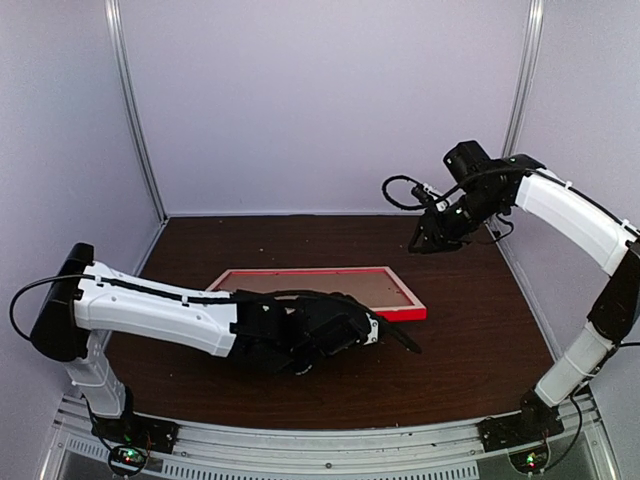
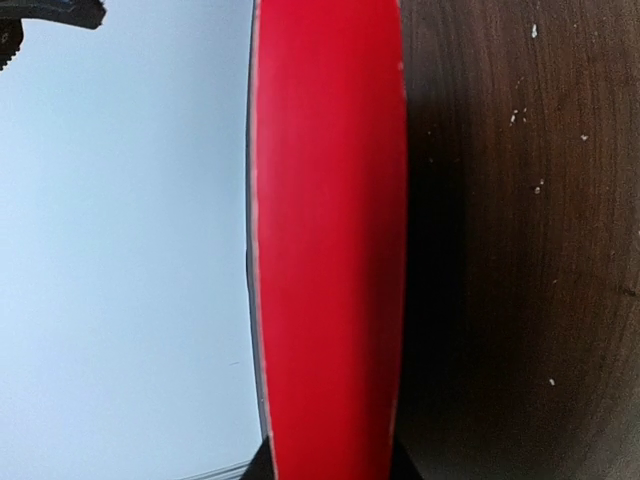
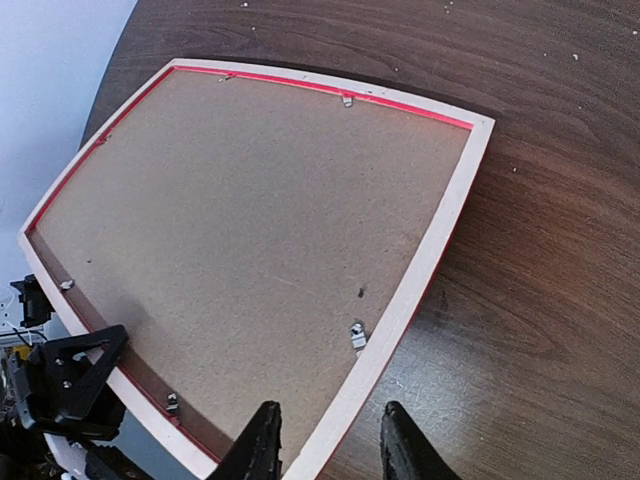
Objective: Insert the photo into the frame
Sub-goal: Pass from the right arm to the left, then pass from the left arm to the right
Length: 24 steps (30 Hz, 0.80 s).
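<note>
The frame (image 1: 400, 312) is held back-up above the table, red rails around a plain brown backing board (image 1: 320, 286). In the right wrist view its pale wood rail (image 3: 440, 230) surrounds that board (image 3: 250, 200), held by small metal clips (image 3: 357, 335). My left gripper (image 1: 392, 335) is at the frame's near edge. In the left wrist view the red rail (image 2: 330, 240) fills the gap between the jaws of the left gripper (image 2: 335, 465), which is shut on it. My right gripper (image 1: 418, 243) hangs high over the back right, open and empty (image 3: 330, 445). The photo is hidden.
The dark wood table (image 1: 450, 370) is enclosed by pale walls on three sides. The left arm's body (image 1: 160, 310) lies low across the near left of the table. The left gripper's black parts show in the right wrist view (image 3: 65, 385).
</note>
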### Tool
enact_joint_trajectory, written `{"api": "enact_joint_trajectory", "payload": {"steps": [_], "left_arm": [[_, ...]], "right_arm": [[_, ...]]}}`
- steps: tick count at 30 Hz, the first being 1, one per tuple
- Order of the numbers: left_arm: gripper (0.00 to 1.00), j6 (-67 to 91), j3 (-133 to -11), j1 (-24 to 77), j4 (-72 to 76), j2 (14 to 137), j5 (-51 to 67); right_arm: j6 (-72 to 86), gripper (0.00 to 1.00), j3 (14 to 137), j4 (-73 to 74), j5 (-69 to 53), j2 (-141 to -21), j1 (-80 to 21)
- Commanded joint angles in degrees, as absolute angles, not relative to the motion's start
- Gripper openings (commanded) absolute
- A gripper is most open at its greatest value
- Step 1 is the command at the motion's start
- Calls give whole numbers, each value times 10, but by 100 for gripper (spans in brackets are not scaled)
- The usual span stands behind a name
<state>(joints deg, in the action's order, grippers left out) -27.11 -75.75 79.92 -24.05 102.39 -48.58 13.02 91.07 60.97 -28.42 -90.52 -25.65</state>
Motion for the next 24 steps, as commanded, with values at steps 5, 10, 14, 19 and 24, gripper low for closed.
{"api": "enact_joint_trajectory", "payload": {"steps": [5, 10, 14, 19, 24], "left_arm": [[0, -276, -843, 774, -284, 929, -483], [0, -251, -889, 751, -340, 899, -439], [0, -226, -924, 723, -378, 881, -409], [0, -198, -980, 685, -400, 858, -389], [0, -153, -1053, 650, -438, 844, -328]], "right_arm": [[122, 35, 936, 632, -260, -875, -238], [125, 35, 936, 620, -254, -851, -222], [130, 36, 924, 599, -255, -825, -210], [130, 37, 919, 588, -255, -810, -201], [124, 37, 926, 579, -265, -801, -200]]}}
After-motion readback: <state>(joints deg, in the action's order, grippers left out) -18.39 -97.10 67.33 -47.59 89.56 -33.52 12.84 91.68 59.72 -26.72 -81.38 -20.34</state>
